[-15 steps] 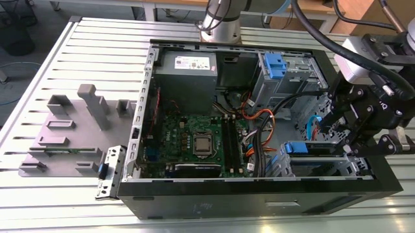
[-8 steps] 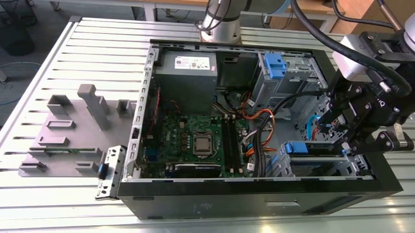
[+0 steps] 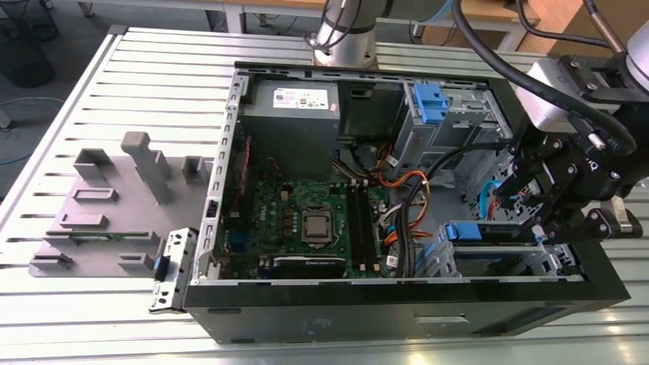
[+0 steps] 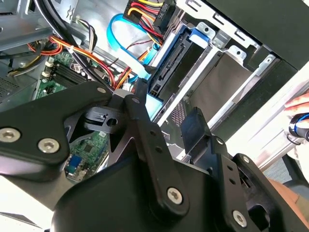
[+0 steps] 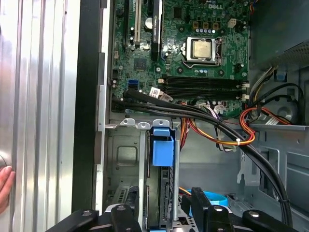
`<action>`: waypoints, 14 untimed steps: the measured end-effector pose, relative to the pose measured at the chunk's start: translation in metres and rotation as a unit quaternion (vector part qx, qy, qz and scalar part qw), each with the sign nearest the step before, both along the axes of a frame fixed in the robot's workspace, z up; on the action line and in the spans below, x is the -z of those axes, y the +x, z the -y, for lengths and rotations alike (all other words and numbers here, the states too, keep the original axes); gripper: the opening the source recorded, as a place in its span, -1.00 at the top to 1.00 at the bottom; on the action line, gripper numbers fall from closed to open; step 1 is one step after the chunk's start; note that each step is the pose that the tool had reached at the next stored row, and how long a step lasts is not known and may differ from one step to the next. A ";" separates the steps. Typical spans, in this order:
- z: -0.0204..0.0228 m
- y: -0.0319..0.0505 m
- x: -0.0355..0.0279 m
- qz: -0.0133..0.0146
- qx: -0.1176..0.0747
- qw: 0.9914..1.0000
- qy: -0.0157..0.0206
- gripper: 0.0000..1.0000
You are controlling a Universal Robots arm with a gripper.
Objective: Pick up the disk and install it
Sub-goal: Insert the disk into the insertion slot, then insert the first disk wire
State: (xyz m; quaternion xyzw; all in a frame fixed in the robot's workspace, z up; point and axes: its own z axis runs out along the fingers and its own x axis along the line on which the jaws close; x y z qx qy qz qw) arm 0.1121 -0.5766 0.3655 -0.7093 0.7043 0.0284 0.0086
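The disk [image 5: 161,193] stands on edge in the lower drive bay of the open computer case [image 3: 406,304], its blue carrier tab [image 5: 161,147] pointing toward the motherboard. In the exterior view the disk's blue carrier [image 3: 475,230] shows in the bay at the case's right. My gripper [image 5: 163,212] hangs over the disk's outer end, open, with one black finger [image 5: 125,215] on each side of it and a gap to both. In the second wrist view the gripper [image 4: 166,121] is spread just short of the disk [image 4: 169,67].
Black, orange and blue cables [image 5: 227,130] cross between the bay and the motherboard [image 3: 315,220]. A grey power supply [image 3: 294,99] and a blue bracket [image 3: 430,103] sit at the case's far end. Grey fixtures [image 3: 102,205] lie at the exterior view's left. A person's hand [image 5: 5,186] rests beside the case.
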 end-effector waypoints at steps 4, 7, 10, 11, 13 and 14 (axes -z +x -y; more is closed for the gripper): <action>0.0000 0.0000 0.0017 0.000 0.000 1.000 0.000 -0.10; 0.0000 0.0000 0.0019 0.000 0.000 1.000 0.000 -0.10; 0.0000 0.0000 0.0028 0.000 0.000 1.000 0.000 -0.10; 0.0000 0.0000 0.0039 0.000 0.000 1.000 0.000 -0.10; 0.0000 0.0000 0.0033 0.000 0.000 1.000 0.000 -0.10; 0.0000 0.0000 0.0033 0.000 0.000 1.000 0.000 -0.10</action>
